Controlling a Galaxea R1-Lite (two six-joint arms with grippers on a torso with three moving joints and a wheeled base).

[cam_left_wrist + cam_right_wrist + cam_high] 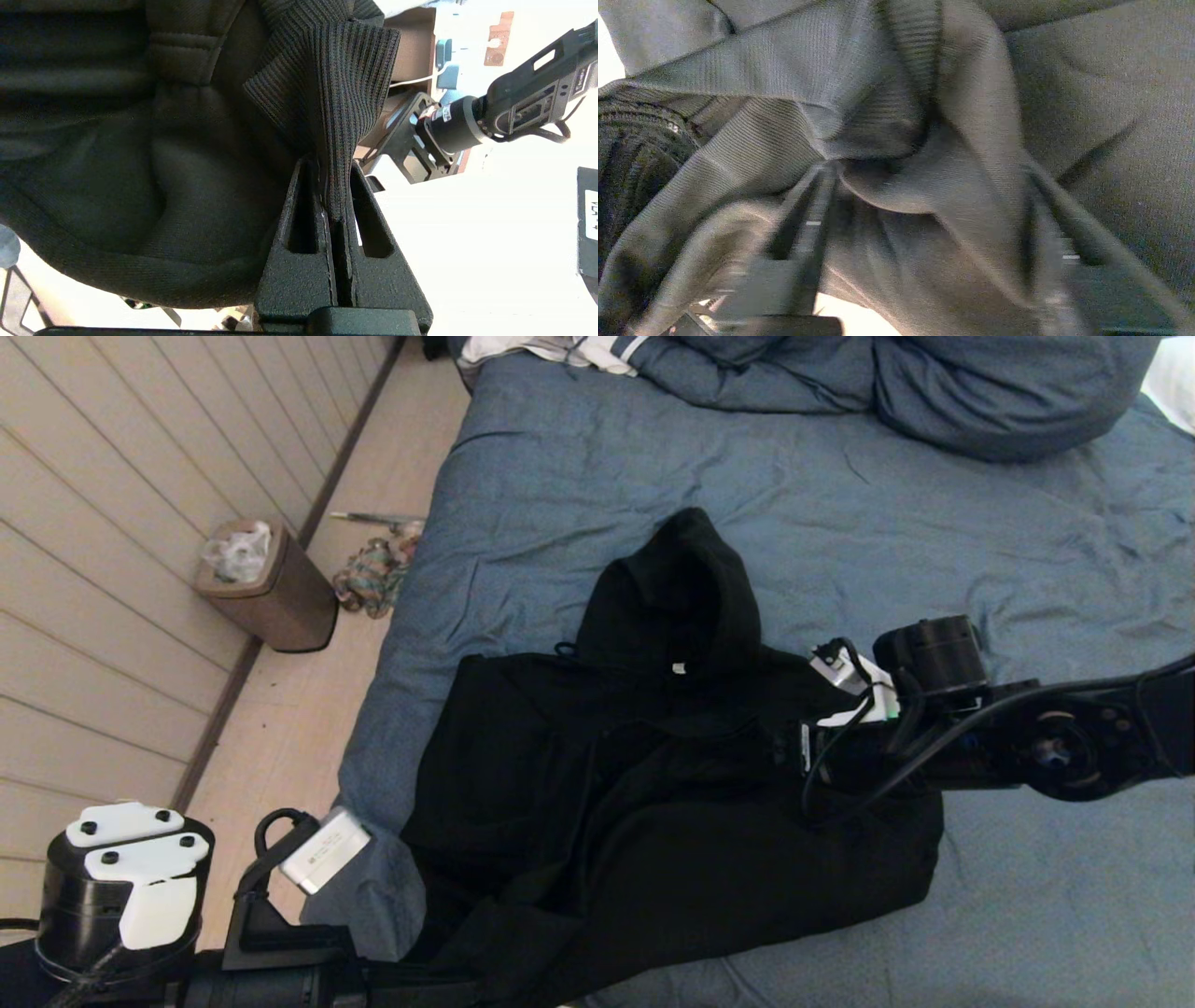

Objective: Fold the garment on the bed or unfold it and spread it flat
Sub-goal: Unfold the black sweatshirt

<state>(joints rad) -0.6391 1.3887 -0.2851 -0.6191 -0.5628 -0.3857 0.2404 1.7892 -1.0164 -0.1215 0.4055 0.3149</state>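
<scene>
I am seeing the garment (672, 784) lying on the bed (934, 523); left end effector (332, 196) is clamping its ribbed hem, right end effector (924, 224) is spread over fabric.

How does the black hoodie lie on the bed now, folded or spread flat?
Partly folded. The hoodie lies bunched in overlapping layers on the bed, hood flat toward the pillows, with no sleeve stretched out.

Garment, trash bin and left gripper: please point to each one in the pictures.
garment (653, 803), head view: on the black chest fabric.
trash bin (280, 602), head view: on its brown side wall.
left gripper (332, 205), left wrist view: between the fingertips, shut on the ribbed cuff.
</scene>
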